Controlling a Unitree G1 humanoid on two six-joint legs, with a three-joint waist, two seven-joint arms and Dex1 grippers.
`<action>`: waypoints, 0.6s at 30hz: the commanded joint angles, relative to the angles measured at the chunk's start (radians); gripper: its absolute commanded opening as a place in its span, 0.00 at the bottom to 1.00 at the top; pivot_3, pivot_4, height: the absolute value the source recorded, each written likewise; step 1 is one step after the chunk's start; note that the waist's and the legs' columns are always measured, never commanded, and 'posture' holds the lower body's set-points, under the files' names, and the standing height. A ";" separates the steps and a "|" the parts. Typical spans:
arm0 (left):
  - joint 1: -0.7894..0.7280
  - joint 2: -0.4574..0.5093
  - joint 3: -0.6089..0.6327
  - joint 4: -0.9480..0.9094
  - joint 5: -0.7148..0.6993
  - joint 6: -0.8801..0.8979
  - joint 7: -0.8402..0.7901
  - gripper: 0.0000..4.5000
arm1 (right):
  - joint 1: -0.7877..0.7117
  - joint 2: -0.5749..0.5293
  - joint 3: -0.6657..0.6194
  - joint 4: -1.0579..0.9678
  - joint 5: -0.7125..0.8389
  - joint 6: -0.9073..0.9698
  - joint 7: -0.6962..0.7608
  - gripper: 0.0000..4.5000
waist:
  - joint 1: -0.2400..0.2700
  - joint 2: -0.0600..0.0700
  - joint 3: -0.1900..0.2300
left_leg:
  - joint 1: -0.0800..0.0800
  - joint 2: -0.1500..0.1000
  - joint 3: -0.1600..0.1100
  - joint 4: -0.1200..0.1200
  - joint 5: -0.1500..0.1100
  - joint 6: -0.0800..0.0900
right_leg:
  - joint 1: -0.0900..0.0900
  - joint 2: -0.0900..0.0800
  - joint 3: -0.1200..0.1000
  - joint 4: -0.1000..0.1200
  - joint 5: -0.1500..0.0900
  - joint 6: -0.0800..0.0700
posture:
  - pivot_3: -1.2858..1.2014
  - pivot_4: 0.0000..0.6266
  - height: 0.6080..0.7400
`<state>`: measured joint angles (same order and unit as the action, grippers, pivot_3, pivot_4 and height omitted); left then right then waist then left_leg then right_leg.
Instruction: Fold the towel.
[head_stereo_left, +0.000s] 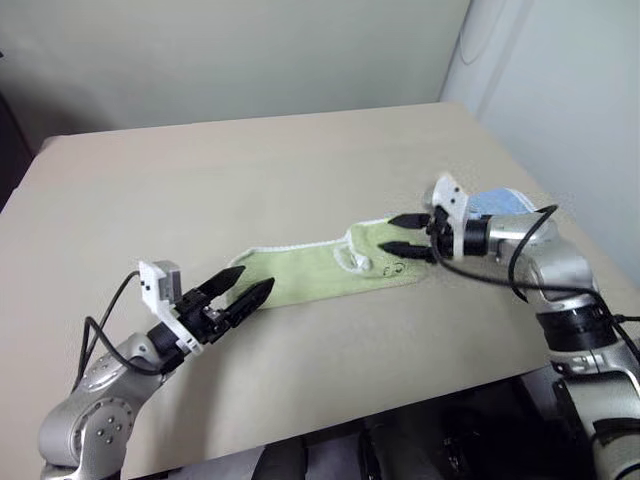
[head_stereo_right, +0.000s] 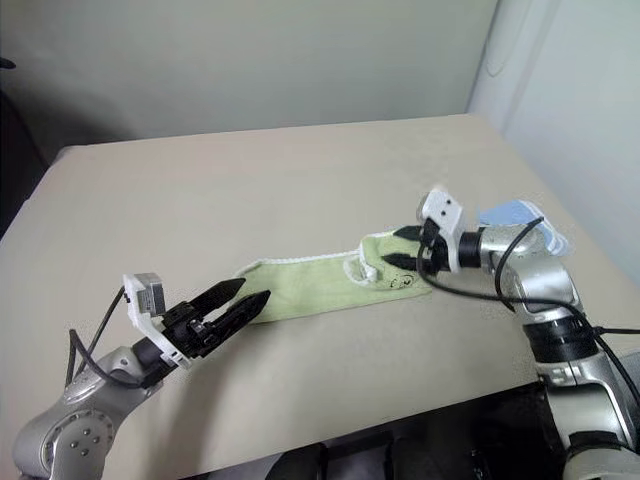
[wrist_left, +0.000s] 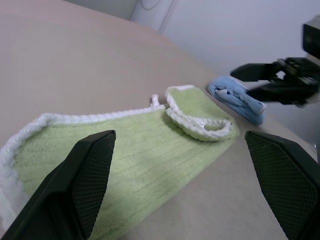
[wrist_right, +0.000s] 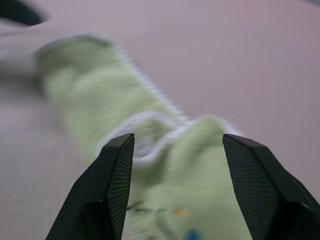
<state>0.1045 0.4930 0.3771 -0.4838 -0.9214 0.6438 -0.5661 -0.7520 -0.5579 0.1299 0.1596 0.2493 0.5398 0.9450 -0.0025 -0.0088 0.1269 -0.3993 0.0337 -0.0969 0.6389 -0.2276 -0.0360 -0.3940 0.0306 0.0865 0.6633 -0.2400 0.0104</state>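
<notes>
The towel, light green with white edging, lies as a long strip across the table. Its right end is doubled over in a small flap, with a dark printed mark beside it. My right gripper hovers just above that right end, open, nothing between its fingers. In the right wrist view the towel lies below and beyond the spread fingers. My left gripper stands open at the towel's left end, its fingertips at the edge of the cloth, holding nothing.
A folded light blue cloth lies behind my right wrist near the table's right edge. Bare tan tabletop stretches behind the towel and in front of it up to the near edge.
</notes>
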 joint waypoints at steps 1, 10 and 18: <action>0.018 -0.003 -0.006 -0.048 -0.015 0.002 0.023 1.00 | -0.014 0.048 -0.001 0.102 -0.030 -0.082 -0.034 0.39 | 0.001 0.000 0.000 | 0.000 0.000 0.000 0.000 0.000 0.000 | -0.001 0.000 0.000 0.000 0.000 0.000 | 0.52 0.24 1.00; 0.087 -0.113 -0.035 -0.111 -0.124 0.036 0.203 1.00 | 0.049 0.156 0.107 0.428 -0.187 -0.361 -0.052 0.01 | 0.004 0.001 0.000 | -0.002 0.000 0.000 -0.001 -0.002 0.000 | -0.001 0.000 -0.001 0.000 0.000 0.000 | 0.52 0.24 1.00; 0.161 -0.257 -0.069 -0.127 -0.235 0.069 0.495 1.00 | 0.028 0.148 0.001 0.355 -0.091 -0.378 0.009 0.01 | 0.006 0.001 0.000 | 0.003 0.001 0.000 0.002 -0.003 0.001 | 0.005 -0.001 -0.002 0.000 -0.003 -0.008 | 0.52 0.24 1.00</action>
<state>0.2629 0.2525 0.3073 -0.5820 -1.1091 0.7049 -0.1276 -0.7113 -0.3979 0.1811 0.5675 0.1089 0.1498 0.9325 0.0040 -0.0079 0.1266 -0.3970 0.0343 -0.0961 0.6408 -0.2304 -0.0350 -0.3888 0.0296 0.0842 0.6633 -0.2432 0.0028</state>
